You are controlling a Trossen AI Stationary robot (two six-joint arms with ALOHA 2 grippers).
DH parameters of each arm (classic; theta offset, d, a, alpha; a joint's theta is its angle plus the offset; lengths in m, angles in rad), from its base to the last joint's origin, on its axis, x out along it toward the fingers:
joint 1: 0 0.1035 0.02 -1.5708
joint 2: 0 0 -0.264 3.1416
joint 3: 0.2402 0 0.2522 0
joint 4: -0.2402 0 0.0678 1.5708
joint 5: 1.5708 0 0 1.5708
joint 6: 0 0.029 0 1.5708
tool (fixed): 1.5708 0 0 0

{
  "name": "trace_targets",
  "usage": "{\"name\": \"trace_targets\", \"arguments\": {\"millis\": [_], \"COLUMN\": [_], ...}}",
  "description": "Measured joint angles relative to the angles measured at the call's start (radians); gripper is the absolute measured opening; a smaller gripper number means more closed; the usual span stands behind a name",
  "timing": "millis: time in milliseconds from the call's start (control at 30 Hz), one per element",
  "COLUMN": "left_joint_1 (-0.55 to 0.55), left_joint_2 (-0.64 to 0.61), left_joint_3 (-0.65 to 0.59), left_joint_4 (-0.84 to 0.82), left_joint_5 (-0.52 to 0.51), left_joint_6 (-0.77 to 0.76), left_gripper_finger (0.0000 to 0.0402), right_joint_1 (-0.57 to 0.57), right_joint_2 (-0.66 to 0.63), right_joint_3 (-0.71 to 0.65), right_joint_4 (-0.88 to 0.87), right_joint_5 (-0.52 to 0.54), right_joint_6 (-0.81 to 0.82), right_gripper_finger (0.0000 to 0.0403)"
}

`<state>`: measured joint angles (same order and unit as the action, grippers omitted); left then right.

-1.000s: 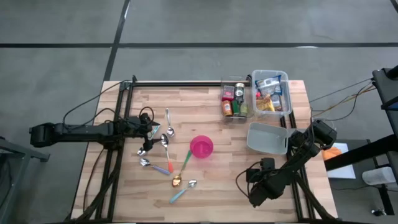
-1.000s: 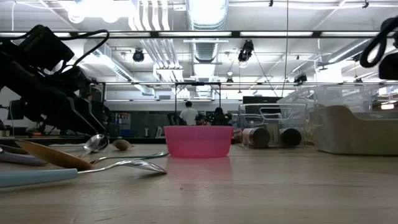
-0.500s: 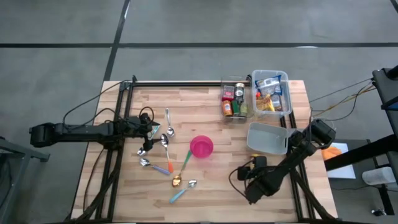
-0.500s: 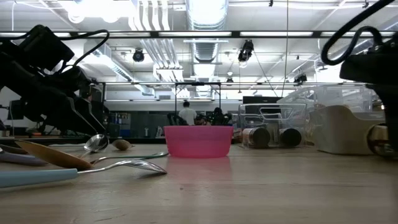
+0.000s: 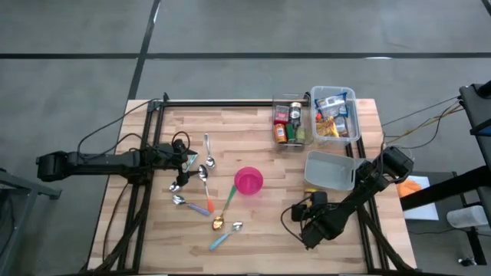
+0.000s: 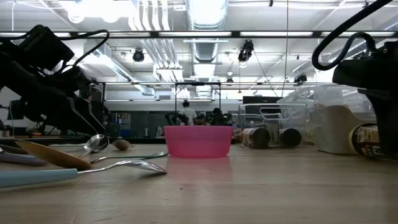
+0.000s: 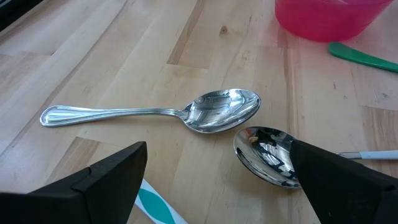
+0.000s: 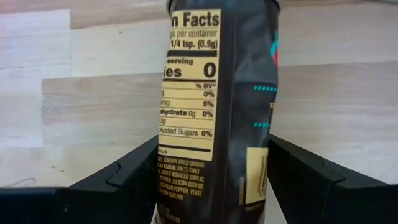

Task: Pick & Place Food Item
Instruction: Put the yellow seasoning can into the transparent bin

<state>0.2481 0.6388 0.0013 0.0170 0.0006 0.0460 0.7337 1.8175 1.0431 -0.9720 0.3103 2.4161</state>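
1. The right gripper (image 8: 214, 186) has its fingers (image 8: 112, 180) clamped on a dark seasoning jar (image 8: 217, 106), which lies on its side between them.
2. It hangs low over the counter (image 5: 268, 238), beside the grey bin.
3. The left gripper (image 7: 217, 186) waits with fingers apart, spoons (image 7: 205, 112) lying just ahead.

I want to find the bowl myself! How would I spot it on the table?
Look at the middle of the wooden table, just right of the scattered spoons. The pink bowl sits there alone, the only round, bright pink thing; its neighbours are thin spoons and clear bins.
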Motion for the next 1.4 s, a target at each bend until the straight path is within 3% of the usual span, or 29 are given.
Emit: {"name": "trace_targets", "arguments": {"millis": [967, 1233, 1400], "left_joint_1": [0.0, 0.0, 0.0], "left_joint_2": [0.0, 0.0, 0.0], "left_joint_3": [0.0, 0.0, 0.0], "left_joint_4": [0.0, 0.0, 0.0], "left_joint_5": [0.0, 0.0, 0.0], "left_joint_6": [0.0, 0.0, 0.0], "left_gripper_finger": [0.0396, 0.0396, 0.0396], "right_joint_1": [-0.001, -0.001, -0.001], "right_joint_2": [0.0, 0.0, 0.0], "right_joint_3": [-0.017, -0.017, -0.017], "right_joint_4": [0.025, 0.029, 0.032], "right_joint_5": [-0.024, -0.031, -0.031], "right_joint_6": [0.016, 0.011, 0.013], "right_gripper_finger": [0.0258, 0.0208, 0.0214]}}
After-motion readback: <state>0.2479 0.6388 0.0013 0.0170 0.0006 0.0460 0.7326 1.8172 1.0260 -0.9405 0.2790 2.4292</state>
